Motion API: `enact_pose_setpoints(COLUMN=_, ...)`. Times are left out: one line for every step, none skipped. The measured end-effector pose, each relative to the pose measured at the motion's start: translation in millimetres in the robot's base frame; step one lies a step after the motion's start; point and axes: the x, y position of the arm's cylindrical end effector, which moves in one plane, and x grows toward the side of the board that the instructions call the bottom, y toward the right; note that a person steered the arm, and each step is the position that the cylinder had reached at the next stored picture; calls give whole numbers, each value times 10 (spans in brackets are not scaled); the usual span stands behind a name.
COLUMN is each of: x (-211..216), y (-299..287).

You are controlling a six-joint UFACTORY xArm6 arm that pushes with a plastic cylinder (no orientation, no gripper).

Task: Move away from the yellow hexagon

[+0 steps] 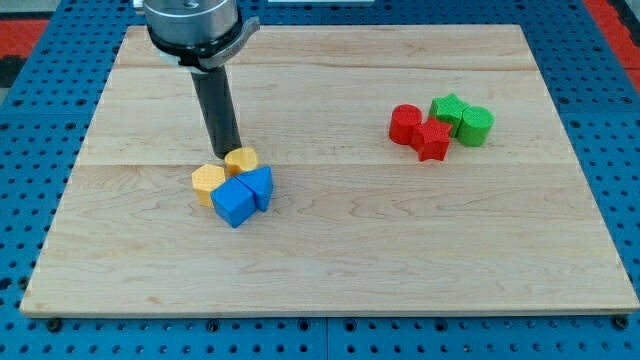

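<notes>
My tip (226, 152) stands on the wooden board (330, 250), left of centre. It is right against the upper left edge of a small yellow block (241, 160) that looks rounded. A second yellow block (207, 183), which looks like the hexagon, lies just below and left of the tip. A blue cube (234, 203) and another blue block (259, 185) sit packed against the two yellow ones on their lower side. The rod hides the board directly behind it.
At the view's right sits a second cluster: a red cylinder (405, 124), a red star (433, 140), a green star (449, 108) and a green cylinder (477, 126). A blue pegboard (30, 200) surrounds the board.
</notes>
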Motion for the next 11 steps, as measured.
enact_pose_setpoints(x=31, y=-12)
enact_pose_setpoints(x=-6, y=-186)
enact_pose_setpoints(x=-61, y=-196)
enact_pose_setpoints(x=-70, y=-196)
enact_pose_setpoints(x=-73, y=-196)
enact_pose_setpoints(x=-168, y=-133)
enact_pose_setpoints(x=-330, y=-66)
enact_pose_setpoints(x=-633, y=28)
enact_pose_setpoints(x=-673, y=243)
enact_pose_setpoints(x=-578, y=418)
enact_pose_setpoints(x=-338, y=792)
